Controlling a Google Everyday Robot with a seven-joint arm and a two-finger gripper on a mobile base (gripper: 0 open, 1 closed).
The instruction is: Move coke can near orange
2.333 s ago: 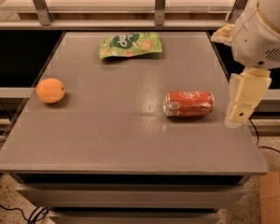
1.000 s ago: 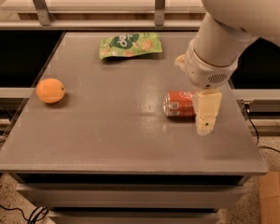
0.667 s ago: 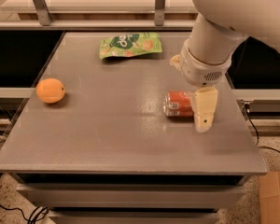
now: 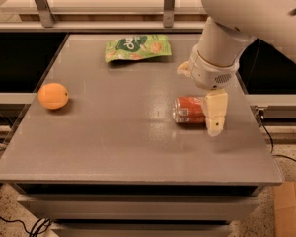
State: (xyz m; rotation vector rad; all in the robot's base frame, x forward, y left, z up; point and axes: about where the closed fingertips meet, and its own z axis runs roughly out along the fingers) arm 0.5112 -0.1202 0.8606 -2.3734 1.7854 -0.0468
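The coke can [image 4: 188, 110] lies on its side on the right part of the grey table [image 4: 118, 147], red-orange with a white label patch. The orange [image 4: 53, 96] sits near the table's left edge, far from the can. My gripper [image 4: 215, 115] hangs from the big white arm, pointing down at the can's right end and covering that end. The can rests on the table.
A flat green snack bag [image 4: 137, 47] lies at the back middle of the table. A metal rail with posts [image 4: 169, 4] runs behind the table. A cardboard box [image 4: 290, 209] stands on the floor at the lower right.
My arm has swung in from the table's right edge to the left and now stands over the can's right end. The can and the orange have not moved.
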